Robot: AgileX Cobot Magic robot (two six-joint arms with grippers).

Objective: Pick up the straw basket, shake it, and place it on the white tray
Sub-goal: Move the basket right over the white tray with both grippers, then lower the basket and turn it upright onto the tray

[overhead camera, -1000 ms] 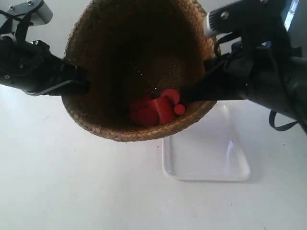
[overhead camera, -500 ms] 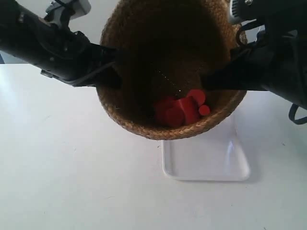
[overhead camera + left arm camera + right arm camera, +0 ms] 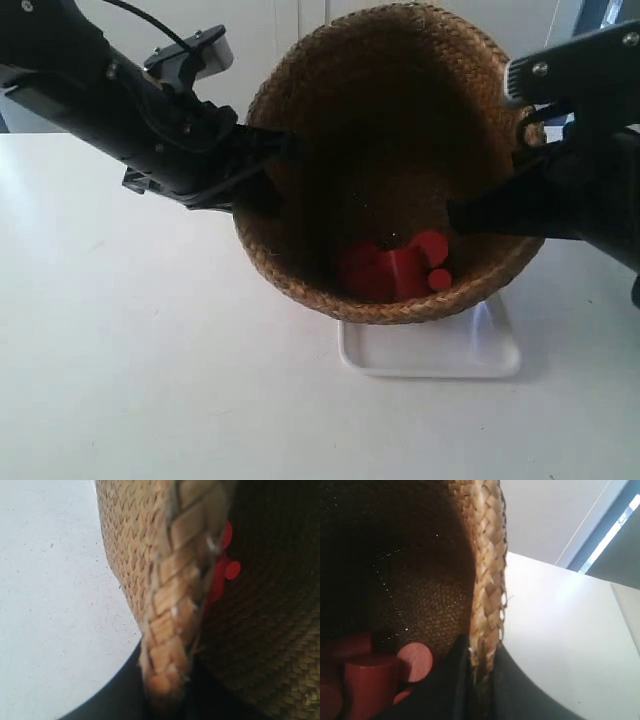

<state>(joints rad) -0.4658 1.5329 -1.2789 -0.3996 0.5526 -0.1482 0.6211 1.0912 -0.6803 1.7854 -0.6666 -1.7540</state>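
The straw basket (image 3: 390, 140) hangs in the air, tilted toward the exterior camera, with red cylinders (image 3: 395, 268) lying in its dark bottom. My left gripper (image 3: 167, 700) is shut on the braided rim (image 3: 172, 605), one finger outside and one inside. On the opposite side my right gripper (image 3: 481, 680) is shut on the rim (image 3: 487, 580). In the exterior view the two arms hold the basket at its left (image 3: 262, 165) and right (image 3: 490, 215). The white tray (image 3: 430, 350) lies on the table beneath the basket, mostly hidden by it.
A white table (image 3: 150, 380) spreads around the tray. A white wall and a window frame (image 3: 600, 540) stand behind the table. Red cylinders (image 3: 367, 677) also show in the right wrist view, inside the basket.
The basket and both arms have swung toward the exterior view's right and a little lower. The red cylinders shifted along the basket's bottom with it.
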